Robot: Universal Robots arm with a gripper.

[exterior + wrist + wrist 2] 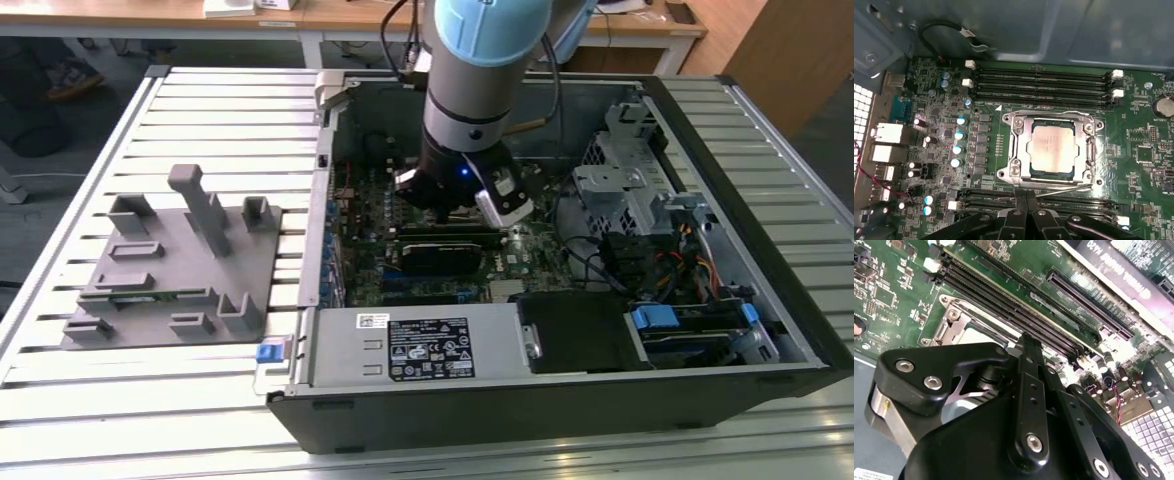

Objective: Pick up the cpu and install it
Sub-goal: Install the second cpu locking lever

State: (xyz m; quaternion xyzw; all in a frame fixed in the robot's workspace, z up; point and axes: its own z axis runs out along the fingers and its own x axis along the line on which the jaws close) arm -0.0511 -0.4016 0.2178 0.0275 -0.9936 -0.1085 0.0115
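Black gripper (1026, 207), fingers pressed together and empty, hovers beside the silvery square cpu (1052, 148), already seated in its metal-framed socket (1013, 170).

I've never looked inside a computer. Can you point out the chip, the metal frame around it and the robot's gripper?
cpu (1051, 148), first wrist view, middle of its silvery top.
metal frame (1015, 170), first wrist view, a corner.
gripper (1026, 200), first wrist view, at its black fingertips.

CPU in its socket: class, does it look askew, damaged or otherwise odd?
Nothing stands out. In the first wrist view the cpu lies flat and square within the socket frame, edges parallel to it. The gripper is beside the socket, not touching the chip.
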